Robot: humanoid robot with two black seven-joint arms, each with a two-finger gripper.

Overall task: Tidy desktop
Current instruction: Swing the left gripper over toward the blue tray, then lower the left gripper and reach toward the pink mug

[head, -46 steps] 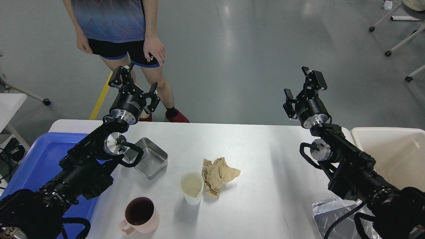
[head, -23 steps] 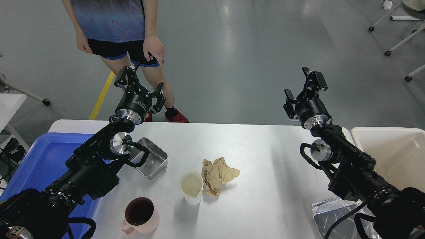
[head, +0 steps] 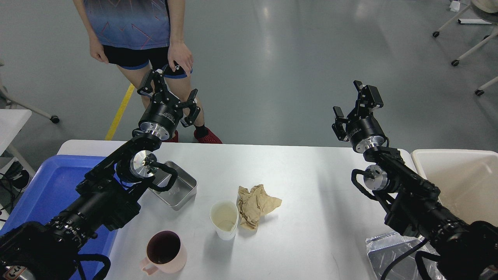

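The white desktop (head: 311, 186) spans the lower view. On it lie a metal tin (head: 179, 189), a white paper cup (head: 224, 219), a crumpled brown paper (head: 255, 204) and a pink mug (head: 165, 252). My left gripper (head: 169, 91) is open and empty, raised above the desktop's far left edge, behind the tin. My right gripper (head: 355, 98) is open and empty, raised above the far right edge.
A blue tray (head: 46, 186) sits at the left, a cream bin (head: 467, 179) at the right. A foil tray (head: 393, 252) lies at the front right under my right arm. A person (head: 136, 35) stands beyond the far edge, close to my left gripper.
My left gripper has moved right and a little up, along the far edge. The right arm has barely moved. The items on the desktop have not moved.
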